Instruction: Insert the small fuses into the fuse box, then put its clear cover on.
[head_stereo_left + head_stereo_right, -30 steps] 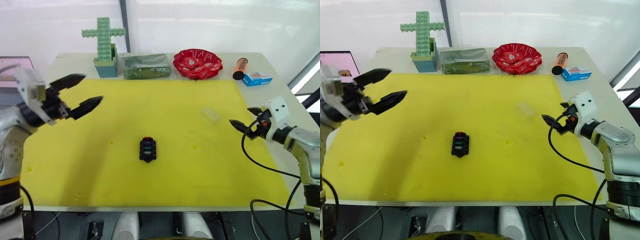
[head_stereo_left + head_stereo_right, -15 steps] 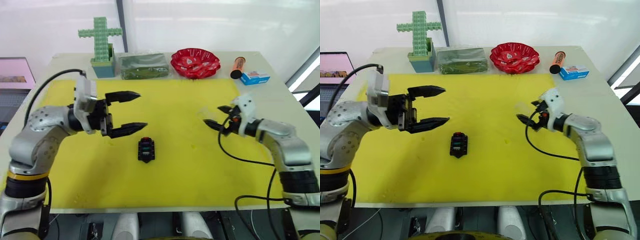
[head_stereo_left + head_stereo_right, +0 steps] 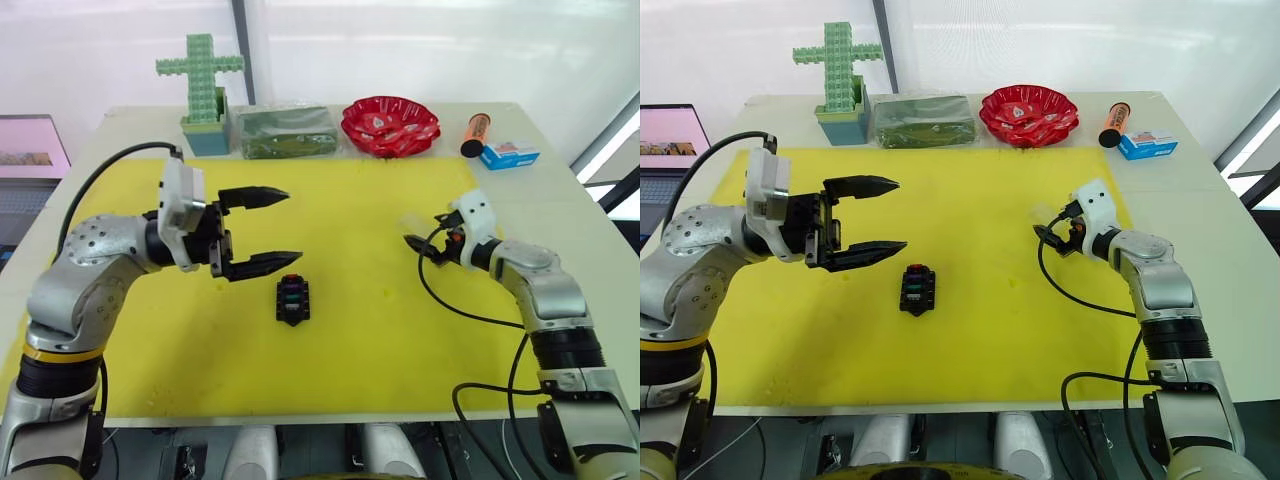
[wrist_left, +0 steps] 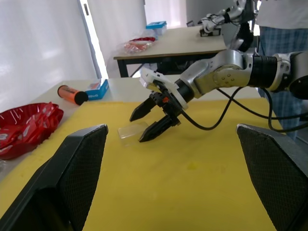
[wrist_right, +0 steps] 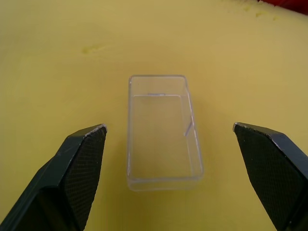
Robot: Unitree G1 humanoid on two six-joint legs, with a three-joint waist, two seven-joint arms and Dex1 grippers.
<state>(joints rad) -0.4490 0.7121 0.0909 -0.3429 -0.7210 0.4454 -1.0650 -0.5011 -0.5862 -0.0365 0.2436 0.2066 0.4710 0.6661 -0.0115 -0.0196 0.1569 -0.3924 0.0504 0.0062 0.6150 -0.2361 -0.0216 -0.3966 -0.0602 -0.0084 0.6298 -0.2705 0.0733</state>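
yellow mat: right gripper spread wide, straddling clear cover, not touching.

The black fuse box, holding the small coloured fuses, is lying mid-frame; the clear cover is lying open-side-up at centre-right.

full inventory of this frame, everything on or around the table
fuse box: 1, black, middle of the mat, coloured fuses seated in its slots
clear cover: 1, transparent, on the mat at the right, between the right gripper's open fingers, not gripped
yellow mat: 1, covers most of the table
green block cross: 1, upright in a teal base, far left
dark green box: 1, far edge, beside the cross
red bowl: 1, far edge, centre-right
orange tube: 1, black-capped, far right
blue and white carton: 1, beside the tube
laptop: 1, off the table's left
left gripper: open, above the mat, far-left of the fuse box
right gripper: open, at the clear cover
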